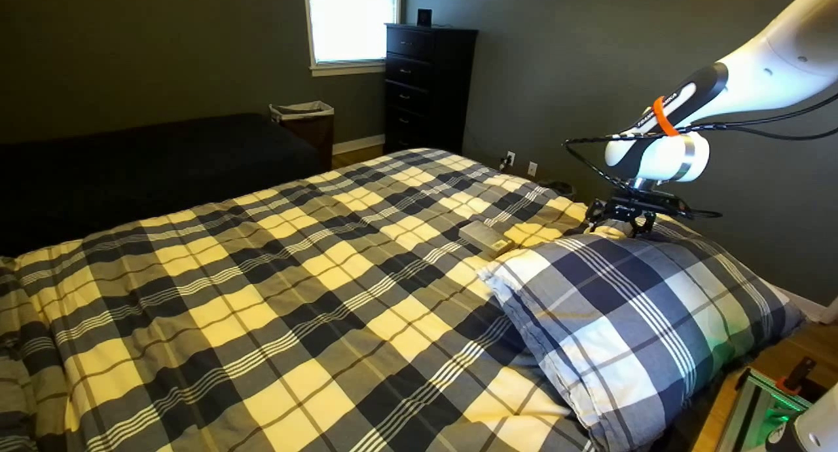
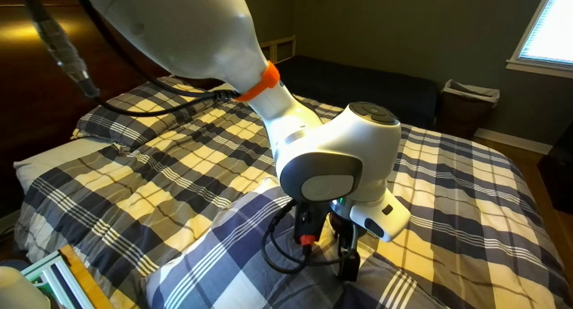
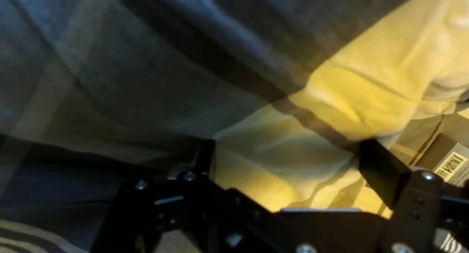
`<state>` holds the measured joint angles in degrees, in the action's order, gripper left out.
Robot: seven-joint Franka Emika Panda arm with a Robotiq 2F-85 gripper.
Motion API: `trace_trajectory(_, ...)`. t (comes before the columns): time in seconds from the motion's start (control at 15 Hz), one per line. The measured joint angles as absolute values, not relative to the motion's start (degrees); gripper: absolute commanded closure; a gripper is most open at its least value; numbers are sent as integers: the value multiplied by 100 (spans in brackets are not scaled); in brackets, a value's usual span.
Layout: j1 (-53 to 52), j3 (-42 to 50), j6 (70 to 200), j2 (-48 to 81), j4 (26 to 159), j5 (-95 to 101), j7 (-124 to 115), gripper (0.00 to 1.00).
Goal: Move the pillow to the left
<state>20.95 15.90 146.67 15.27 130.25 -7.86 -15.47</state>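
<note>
Pillow (image 2: pixel 237 259) partly hidden behind tool (image 3: pixel 287 156)

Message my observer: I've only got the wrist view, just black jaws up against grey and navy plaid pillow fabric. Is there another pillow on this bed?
Observer: Yes, at least one. In an exterior view, a plump rectangular pillow in grey, yellow and black plaid fabric lies by the dark brown wooden headboard.
Operator: Anything just off the edge of the plaid-covered bed?
Observer: Yes. Both exterior views show a green-lit silvery metal frame there, beside the navy, grey and white plaid fabric pillow.
</note>
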Motion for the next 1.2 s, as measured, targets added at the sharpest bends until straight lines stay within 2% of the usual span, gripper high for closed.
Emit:
trace_trajectory(0.07,2095,1583,14647,1631,12974,-893,-1503,0)
trace_trajectory(0.13,2095,1579,14610,1728,12920,-978,-1463,25)
trace_trajectory(0.2,2096,1577,14572,1811,12871,-1044,-1440,25)
trace_trajectory(0.27,2096,1576,14537,1882,12821,-1091,-1425,32)
trace_trajectory(0.53,2099,1577,14407,2095,12647,-1190,-1422,64)
trace_trajectory(0.87,2099,1533,14379,2157,12577,-1351,-1421,99)
trace_trajectory(1.2,2096,1423,14381,2113,12531,-1669,-1367,99)
